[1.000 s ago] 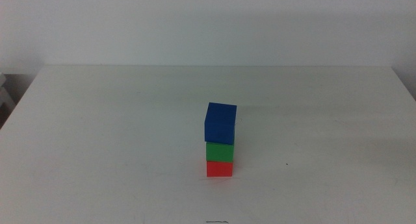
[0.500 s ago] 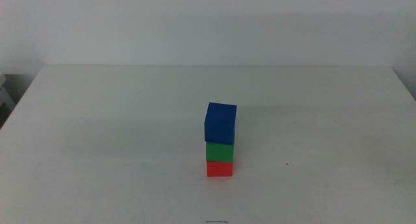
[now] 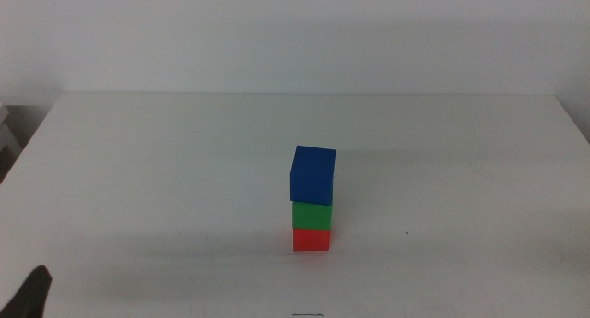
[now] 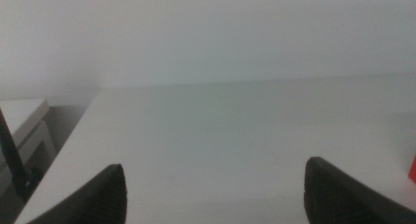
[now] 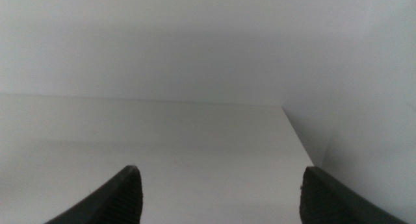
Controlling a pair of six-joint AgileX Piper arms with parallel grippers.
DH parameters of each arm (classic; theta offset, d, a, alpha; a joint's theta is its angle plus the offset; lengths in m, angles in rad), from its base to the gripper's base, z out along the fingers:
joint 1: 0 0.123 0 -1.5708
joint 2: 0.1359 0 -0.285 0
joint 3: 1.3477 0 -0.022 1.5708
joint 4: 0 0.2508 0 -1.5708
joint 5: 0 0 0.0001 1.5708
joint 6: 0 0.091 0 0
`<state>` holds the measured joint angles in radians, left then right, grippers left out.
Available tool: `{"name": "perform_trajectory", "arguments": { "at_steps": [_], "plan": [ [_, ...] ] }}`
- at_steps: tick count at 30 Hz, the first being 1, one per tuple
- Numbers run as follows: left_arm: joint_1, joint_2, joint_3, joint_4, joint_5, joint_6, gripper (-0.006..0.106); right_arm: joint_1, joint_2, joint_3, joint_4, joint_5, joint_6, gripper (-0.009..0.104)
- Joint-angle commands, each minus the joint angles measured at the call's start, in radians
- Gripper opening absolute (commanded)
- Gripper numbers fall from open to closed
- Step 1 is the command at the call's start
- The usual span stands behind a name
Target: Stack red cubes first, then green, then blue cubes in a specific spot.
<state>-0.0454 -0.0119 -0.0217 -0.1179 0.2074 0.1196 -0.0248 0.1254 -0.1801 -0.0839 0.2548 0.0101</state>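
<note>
Middle view, stack: the red cube [image 3: 312, 239] sits on the white table [image 3: 138, 170], the green cube [image 3: 312, 215] rests on top of it, and the blue cube [image 3: 312, 174] tops the green, turned a little askew.
Middle view, stack place: slightly right of the table's middle, toward the near side; nothing touches it.
Middle view, left gripper [image 3: 32, 295]: only a dark tip shows at the near left corner, well apart from the stack.
Left wrist view, left gripper [image 4: 214, 191]: jaws spread wide, nothing between them, bare table beyond.
Left wrist view, red cube [image 4: 413, 169]: a sliver at the picture's edge, outside the jaws.
Right wrist view, right gripper [image 5: 218, 195]: jaws spread wide, holding nothing, over bare table near its right edge; no cube in sight.
</note>
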Motion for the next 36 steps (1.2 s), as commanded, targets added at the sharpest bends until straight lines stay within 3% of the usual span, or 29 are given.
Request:
{"name": "perform_trajectory", "arguments": {
  "at_steps": [1, 11, 18, 27, 36],
  "plan": [
    [0.001, -0.022, 0.006, -0.014, -0.136, -0.004, 0.094, -0.011, -0.03, 0.024, -0.008, -0.086, -0.01, 0.062],
    [0.001, -0.022, 0.048, -0.004, -0.165, -0.004, 0.094, -0.011, -0.159, 0.193, -0.005, -0.1, -0.01, 0.062],
    [0.001, -0.022, 0.049, -0.004, -0.164, -0.004, 0.094, -0.011, -0.159, 0.191, 0.046, -0.084, -0.01, 0.062],
    [0.001, -0.022, 0.049, -0.004, -0.004, -0.004, 0.094, -0.011, -0.159, 0.191, 0.045, -0.006, -0.01, 0.062],
    [0.001, -0.022, 0.049, -0.004, -0.006, -0.004, 0.094, -0.011, -0.159, 0.191, 0.025, 0.047, -0.01, 0.062]
  ]
}}
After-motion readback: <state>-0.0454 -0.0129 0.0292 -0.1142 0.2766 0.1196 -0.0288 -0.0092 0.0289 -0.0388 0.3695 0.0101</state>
